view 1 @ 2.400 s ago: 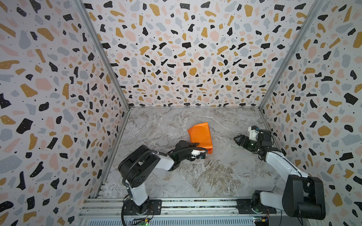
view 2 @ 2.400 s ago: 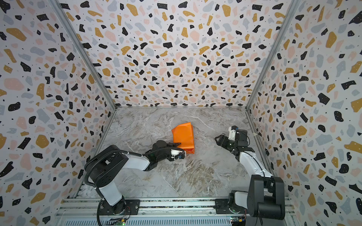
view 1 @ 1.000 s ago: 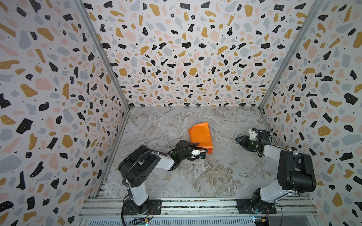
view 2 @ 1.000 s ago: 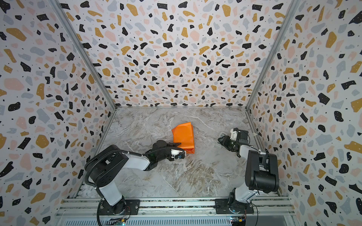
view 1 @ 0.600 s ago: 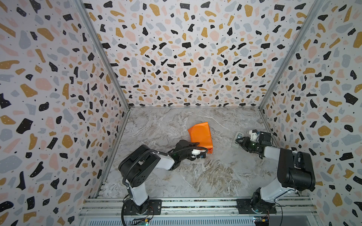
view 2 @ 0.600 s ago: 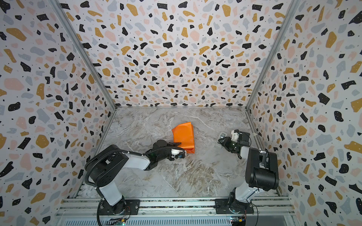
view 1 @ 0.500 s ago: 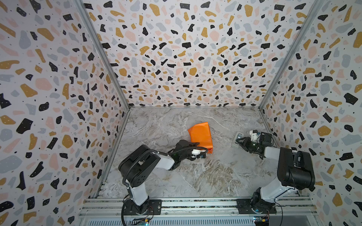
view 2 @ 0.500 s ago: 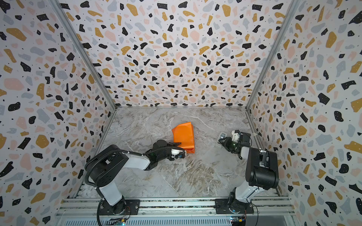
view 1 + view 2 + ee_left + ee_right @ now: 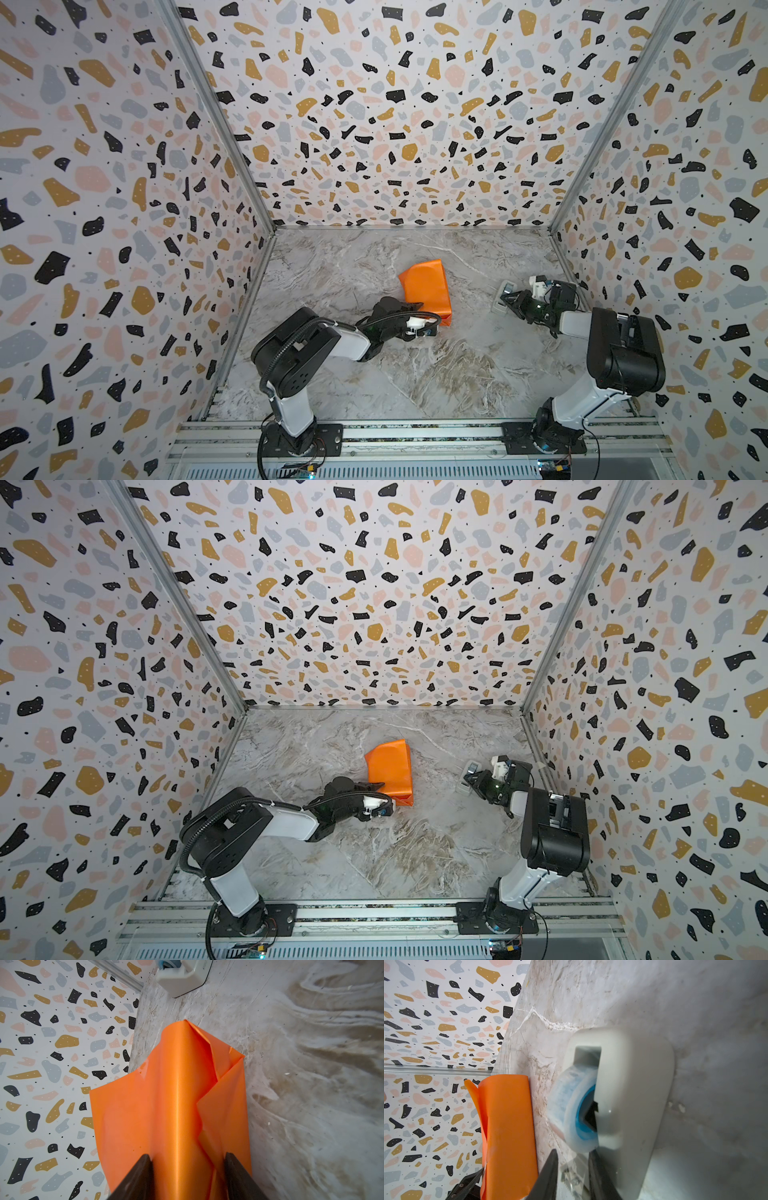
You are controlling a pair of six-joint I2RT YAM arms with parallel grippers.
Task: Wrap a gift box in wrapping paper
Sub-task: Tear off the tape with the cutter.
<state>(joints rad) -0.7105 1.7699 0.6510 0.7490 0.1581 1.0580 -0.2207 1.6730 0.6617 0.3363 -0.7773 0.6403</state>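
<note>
Three walls (image 9: 395, 124): terrazzo-speckled panels.
Surface: grey marble-pattern tabletop (image 9: 415, 374).
Orange wrapping paper (image 9: 424, 286): mid-table bundle, clamped by left gripper (image 9: 187, 1155).
Right gripper (image 9: 573, 1151): narrow gap astride strip of white plastic tape dispenser (image 9: 633, 1095).
Writing: dispenser lettering blurred.

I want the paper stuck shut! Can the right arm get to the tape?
Probably yes. The right gripper sits at the tape dispenser, nothing between them, its jaws either side of the loose tape end.

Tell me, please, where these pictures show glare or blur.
Left wrist view: a bright glare streak runs along the glossy orange wrapping paper. Right wrist view: the white plastic tape dispenser is blurred, being near the lens. Both top views: even light, sharp, no glare.
</note>
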